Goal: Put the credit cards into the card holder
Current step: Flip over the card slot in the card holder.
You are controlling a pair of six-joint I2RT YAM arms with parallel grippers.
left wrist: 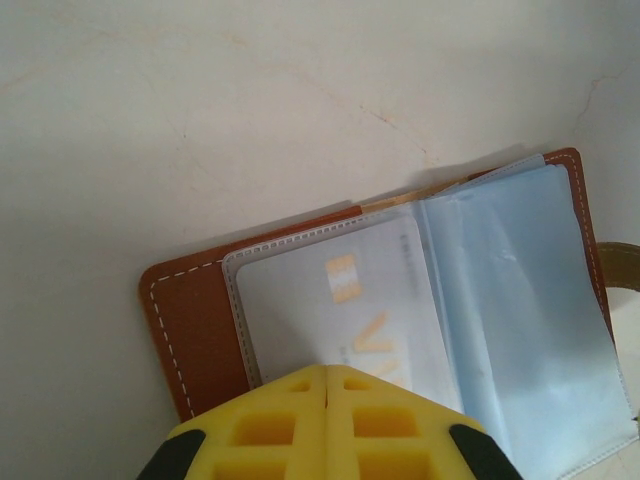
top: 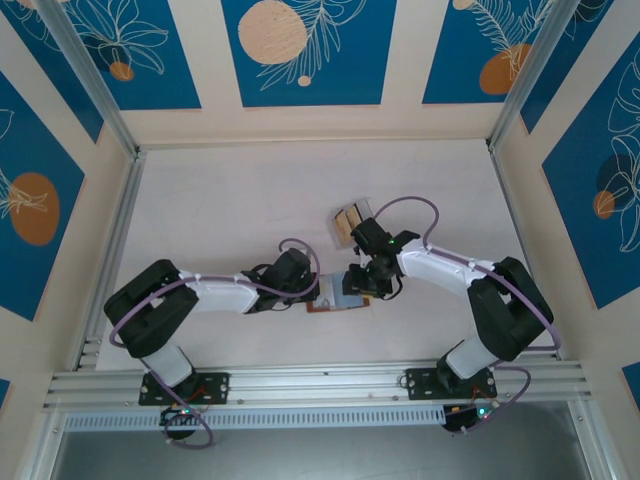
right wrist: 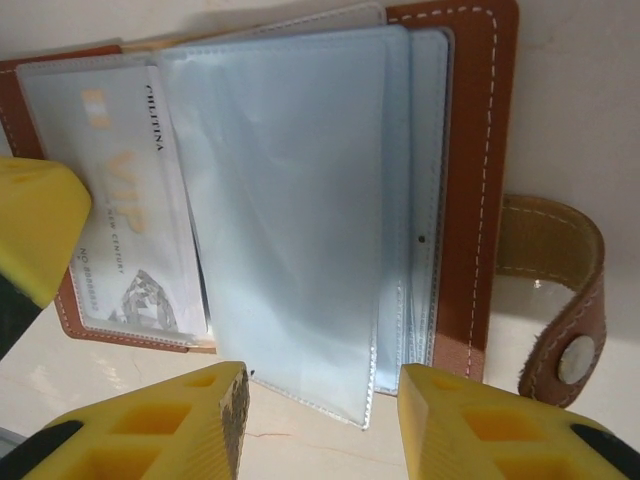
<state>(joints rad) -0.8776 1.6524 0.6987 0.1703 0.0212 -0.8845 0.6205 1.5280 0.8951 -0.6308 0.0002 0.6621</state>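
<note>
The card holder lies open on the table between both arms, brown leather with grey-blue clear sleeves. One pale card with orange lettering sits inside the left sleeve, also seen as the card in the right wrist view. More tan credit cards lie in a clear box behind it. My left gripper is shut, its tips resting on the sleeve that holds the card. My right gripper is open at the near edge of the loose sleeves, nothing between its fingers.
The holder's strap with a pale snap curls up at its right side. The left arm's yellow finger stands at the holder's left edge. A thin tan edge peeks out behind the sleeves. Bare table lies around the clear plastic box.
</note>
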